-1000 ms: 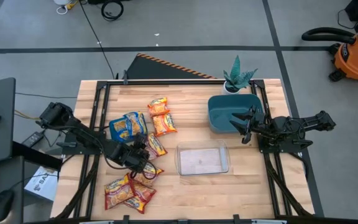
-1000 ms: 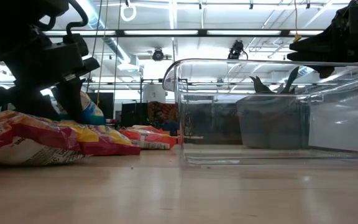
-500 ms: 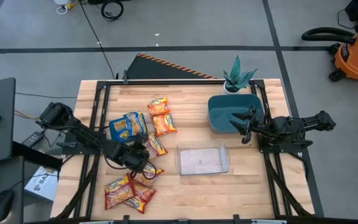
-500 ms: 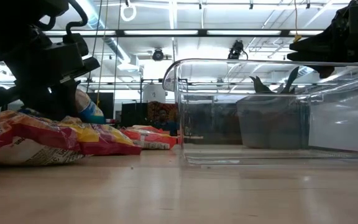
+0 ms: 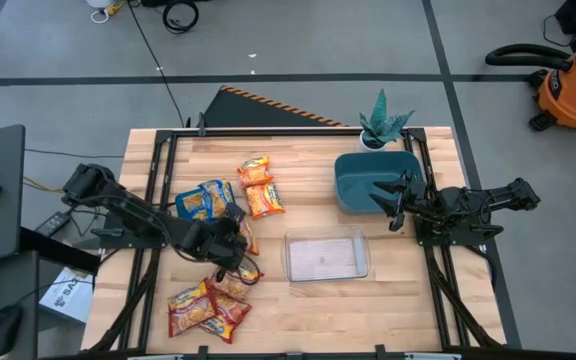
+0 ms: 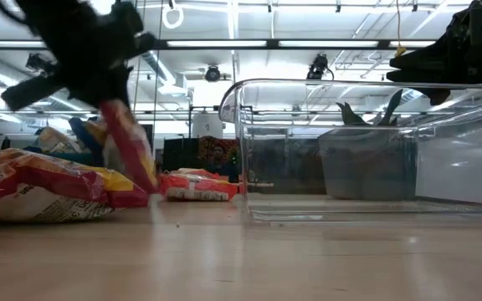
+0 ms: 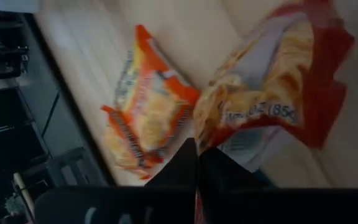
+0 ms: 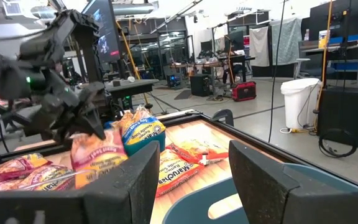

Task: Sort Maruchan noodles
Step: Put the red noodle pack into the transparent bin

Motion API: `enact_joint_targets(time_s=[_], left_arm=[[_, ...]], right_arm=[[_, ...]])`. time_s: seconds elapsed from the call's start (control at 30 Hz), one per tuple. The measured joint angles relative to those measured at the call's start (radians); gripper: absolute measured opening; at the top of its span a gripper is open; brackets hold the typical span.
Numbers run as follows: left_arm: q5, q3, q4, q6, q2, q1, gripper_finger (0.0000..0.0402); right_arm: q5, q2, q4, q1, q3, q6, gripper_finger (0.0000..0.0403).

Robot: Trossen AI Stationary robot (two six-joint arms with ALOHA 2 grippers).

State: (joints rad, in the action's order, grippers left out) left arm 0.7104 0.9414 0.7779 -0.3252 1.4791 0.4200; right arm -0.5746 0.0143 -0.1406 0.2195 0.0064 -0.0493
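Maruchan noodle packets lie on the table's left half: blue-trimmed ones (image 5: 206, 200) in a blue bin, orange-trimmed ones (image 5: 260, 188) and red-trimmed ones (image 5: 206, 308). My left gripper (image 5: 233, 245) is shut on one red-trimmed packet (image 6: 128, 146), which also shows in the left wrist view (image 7: 278, 93) and the right wrist view (image 8: 97, 157). An orange-trimmed packet (image 7: 145, 118) lies on the wood below it. My right gripper (image 5: 393, 205) hovers open over the teal bin (image 5: 368, 178), touching nothing. My left gripper pinches the red-trimmed packet at one edge (image 7: 209, 144) between its two shut fingers, coming from above and slanting down. The packet hangs tilted below the fingers (image 6: 107, 99). Whether its lower end (image 6: 145, 180) is clear of the table I cannot tell.
A clear plastic container (image 5: 325, 255) stands at the table's middle, right of the left gripper. A potted plant (image 5: 383, 122) stands at the far edge behind the teal bin. Bare wood lies near the front edge, right of the red packets.
My left gripper has shut on the red-trimmed packet and risen, shifting slightly toward the far edge. The packet, which lay flat among the others, now hangs tilted below the fingers. My right arm has kept still.
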Motion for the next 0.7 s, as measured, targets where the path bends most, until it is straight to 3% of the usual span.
enact_joint_targets(time_s=[0.33, 0.57, 0.7], left_arm=[[0.022, 0.231, 0.079, -0.181, -0.017, -0.098, 0.0008], [0.019, 0.276, -0.195, -0.328, -0.017, -0.192, 0.0009], [-0.164, 0.278, -0.37, -0.365, -0.013, -0.253, 0.0009]], right_arm=[[0.0, 0.0, 0.0, 0.0, 0.0, 0.0, 0.0199], [0.0, 0.0, 0.0, 0.0, 0.0, 0.0, 0.0199], [0.0, 0.0, 0.0, 0.0, 0.0, 0.0, 0.0199]])
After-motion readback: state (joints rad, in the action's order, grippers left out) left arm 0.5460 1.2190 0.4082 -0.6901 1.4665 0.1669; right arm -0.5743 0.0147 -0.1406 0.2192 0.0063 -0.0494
